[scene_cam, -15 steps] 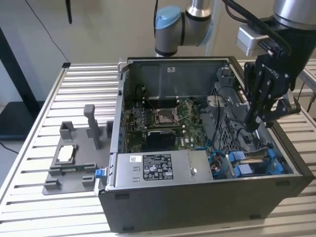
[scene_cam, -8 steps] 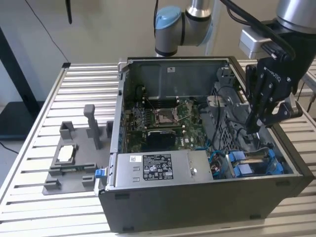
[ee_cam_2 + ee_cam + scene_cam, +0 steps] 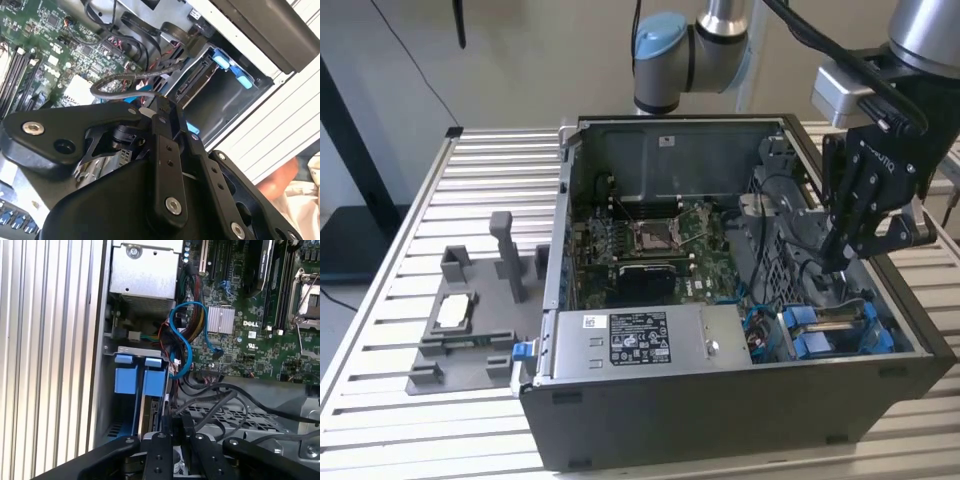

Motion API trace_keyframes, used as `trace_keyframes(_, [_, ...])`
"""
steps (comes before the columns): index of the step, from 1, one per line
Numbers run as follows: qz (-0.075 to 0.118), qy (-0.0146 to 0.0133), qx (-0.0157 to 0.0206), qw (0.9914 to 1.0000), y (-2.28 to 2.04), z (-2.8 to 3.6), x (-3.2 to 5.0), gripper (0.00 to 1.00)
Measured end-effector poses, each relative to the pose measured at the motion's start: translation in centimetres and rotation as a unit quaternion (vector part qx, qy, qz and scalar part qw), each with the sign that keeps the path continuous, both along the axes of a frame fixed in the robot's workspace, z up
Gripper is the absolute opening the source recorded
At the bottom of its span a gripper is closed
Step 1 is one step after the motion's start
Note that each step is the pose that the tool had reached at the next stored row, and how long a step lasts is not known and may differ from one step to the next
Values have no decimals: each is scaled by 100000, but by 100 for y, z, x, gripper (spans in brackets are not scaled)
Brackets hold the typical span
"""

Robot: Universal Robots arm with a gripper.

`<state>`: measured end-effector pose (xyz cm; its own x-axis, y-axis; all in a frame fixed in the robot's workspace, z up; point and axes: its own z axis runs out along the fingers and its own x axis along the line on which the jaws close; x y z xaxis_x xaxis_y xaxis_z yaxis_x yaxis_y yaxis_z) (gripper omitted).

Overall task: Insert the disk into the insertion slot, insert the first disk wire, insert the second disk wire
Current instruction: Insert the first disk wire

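One disk wire (image 3: 125, 76), a dark braided lead, was gripped at its plug end by the gripper (image 3: 154, 106), whose fingers were drawn narrow around it in the second wrist view. The disk (image 3: 152, 390) was found seated on edge in the insertion slot (image 3: 122, 412), at a front corner of the computer case (image 3: 720, 420), with its blue frame tabs showing at the slot's edge. The first step was therefore judged complete, and a wire insertion was judged to be in hand. Which of the two wires was held could not be told.

For a sound insertion, the plug was to be kept square to the disk's connector edge and lined up before any force was applied, since a tilted plug was likely to jam or bend its contacts. The slack loop of the wire was to be kept clear of the blue cable (image 3: 182, 335) and the other leads bundled beside the slot, which could snag it. Pressure was best applied gently and straight along the connector axis until seating was felt.
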<state>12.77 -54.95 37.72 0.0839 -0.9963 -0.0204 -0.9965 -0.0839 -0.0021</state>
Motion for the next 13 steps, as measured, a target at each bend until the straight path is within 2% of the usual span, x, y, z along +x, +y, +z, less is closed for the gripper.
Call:
trace_keyframes(2, [1, 108, 315, 99999, -11, -3, 26, 19])
trace_keyframes(5, [-1, 431, 714, 99997, -30, -8, 62, 19])
trace_keyframes(13, [-4, 1655, 1674, 99972, -84, -24, 147, 19])
